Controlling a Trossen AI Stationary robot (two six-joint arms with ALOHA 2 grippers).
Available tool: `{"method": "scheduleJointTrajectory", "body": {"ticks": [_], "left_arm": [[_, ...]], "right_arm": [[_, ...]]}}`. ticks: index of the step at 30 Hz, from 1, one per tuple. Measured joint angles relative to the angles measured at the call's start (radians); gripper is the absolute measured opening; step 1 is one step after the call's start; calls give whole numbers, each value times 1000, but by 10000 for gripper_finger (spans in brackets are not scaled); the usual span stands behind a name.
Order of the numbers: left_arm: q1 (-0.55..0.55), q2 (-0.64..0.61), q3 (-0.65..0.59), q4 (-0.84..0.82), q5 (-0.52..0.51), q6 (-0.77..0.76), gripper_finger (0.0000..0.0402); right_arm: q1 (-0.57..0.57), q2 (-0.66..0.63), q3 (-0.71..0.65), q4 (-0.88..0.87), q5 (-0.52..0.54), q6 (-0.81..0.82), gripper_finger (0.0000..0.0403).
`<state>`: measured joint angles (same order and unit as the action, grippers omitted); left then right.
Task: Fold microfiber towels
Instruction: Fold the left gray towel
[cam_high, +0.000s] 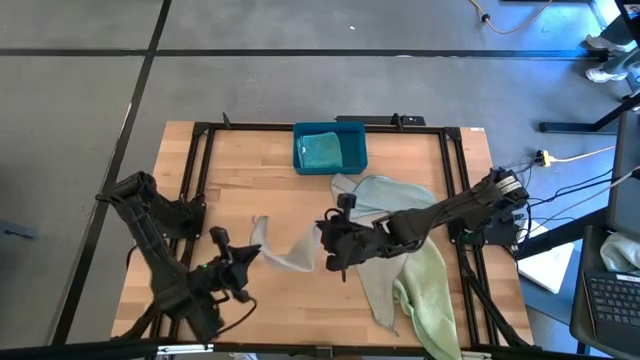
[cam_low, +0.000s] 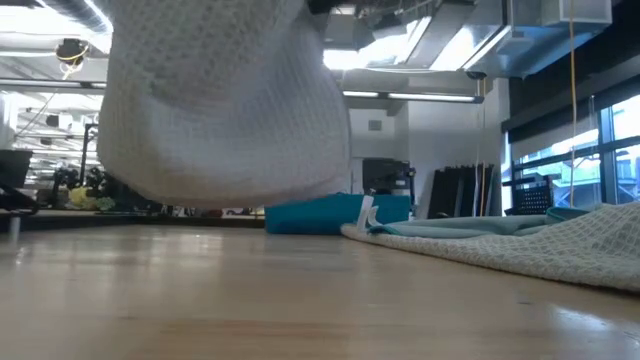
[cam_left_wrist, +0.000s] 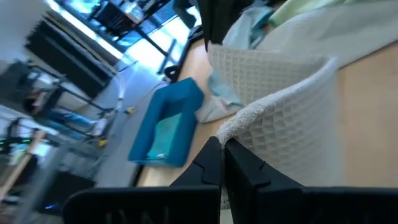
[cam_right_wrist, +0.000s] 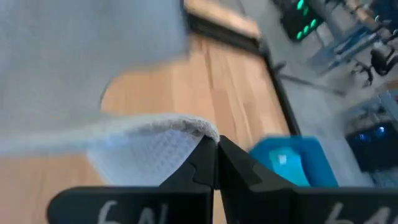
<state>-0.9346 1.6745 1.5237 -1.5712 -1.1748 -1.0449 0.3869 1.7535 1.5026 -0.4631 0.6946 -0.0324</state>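
Note:
A pale grey-beige towel (cam_high: 286, 251) hangs between my two grippers over the middle of the table. In the low view it sags as a rounded bulge (cam_low: 225, 110) clear of the tabletop. My left gripper (cam_high: 256, 252) is shut on its left end, and my right gripper (cam_high: 322, 240) is shut on its right end. A pale blue towel (cam_high: 385, 196), another grey-beige towel (cam_high: 375, 285) and a pale green towel (cam_high: 430, 295) lie heaped on the table's right half. A teal towel (cam_high: 322, 151) lies in the blue bin (cam_high: 353, 147). My left gripper pinches the towel's hemmed edge (cam_left_wrist: 239, 123) between its two fingers, which come at it from the table's left. The cloth is lifted clear and hangs slack toward the other gripper. My right gripper pinches the towel's hemmed edge at a corner (cam_right_wrist: 200, 129) between its two fingers, which come from the table's right. The cloth droops away from the fingers, off the table.
The blue bin stands at the middle of the table's far edge. The heap of towels covers the right half, and the pale green one hangs over the near edge. Bare wood (cam_high: 200, 200) lies on the left and under the held towel.

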Motion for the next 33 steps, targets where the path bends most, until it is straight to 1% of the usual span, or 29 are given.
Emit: {"method": "scheduleJointTrajectory", "body": {"ticks": [2,4,8,11,13,18,24,28,29,33], "left_arm": [[35,0,-26,0,-6,7,0],[70,0,-49,0,-10,9,0],[140,0,-88,0,-14,53,0],[178,1,-97,2,-45,60,0],[189,1,-98,15,-67,68,0],[184,1,-98,76,-104,146,0],[198,1,-98,112,-99,206,0],[225,1,-98,153,-98,268,0],[232,1,-98,169,-98,283,0],[255,1,-98,261,-97,377,0]], "right_arm": [[-1,2,0,67,-33,-63,13],[0,10,1,148,-94,-133,12],[1,22,2,258,-186,-240,7],[-10,39,1,273,-223,-265,9],[-23,51,1,260,-225,-266,13],[-57,69,0,251,-208,-287,9],[-84,70,0,303,-213,-364,9],[-93,70,0,357,-262,-437,13],[-96,70,0,359,-277,-437,12],[-105,70,0,358,-278,-420,8]]}}
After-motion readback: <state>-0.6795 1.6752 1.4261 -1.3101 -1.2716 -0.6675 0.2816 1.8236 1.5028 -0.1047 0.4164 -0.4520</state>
